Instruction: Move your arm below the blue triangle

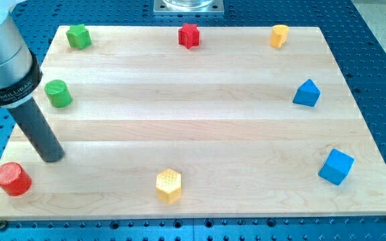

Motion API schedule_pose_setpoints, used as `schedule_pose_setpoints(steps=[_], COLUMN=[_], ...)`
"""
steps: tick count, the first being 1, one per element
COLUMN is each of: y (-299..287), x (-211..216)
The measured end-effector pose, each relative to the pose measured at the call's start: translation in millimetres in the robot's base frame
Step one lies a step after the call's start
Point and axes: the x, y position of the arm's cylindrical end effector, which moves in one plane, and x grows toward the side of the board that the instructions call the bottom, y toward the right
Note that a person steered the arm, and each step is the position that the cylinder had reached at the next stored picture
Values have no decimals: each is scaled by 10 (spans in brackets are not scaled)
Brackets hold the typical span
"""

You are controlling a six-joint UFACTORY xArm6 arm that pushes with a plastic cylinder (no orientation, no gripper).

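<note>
The blue triangle [307, 93] sits near the board's right edge, about mid-height. My tip [51, 158] rests on the board at the far left, far from the blue triangle. It stands just above and to the right of the red cylinder [12, 179] and below the green cylinder [58, 93]. The rod leans up toward the view's top left, where the arm's grey body fills the corner.
A blue cube [336, 167] lies at the lower right, below the triangle. A yellow hexagon [169, 185] is at the bottom centre. A green block [79, 36], a red star [189, 35] and a yellow block [279, 35] line the top edge of the wooden board [193, 120].
</note>
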Motion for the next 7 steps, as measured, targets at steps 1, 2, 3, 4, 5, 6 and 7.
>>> schedule_pose_setpoints(steps=[1,2,3,4,5,6,7], y=[0,0,-5,-5,-2,596,1662], x=[0,36,47,47,46,-40,-369])
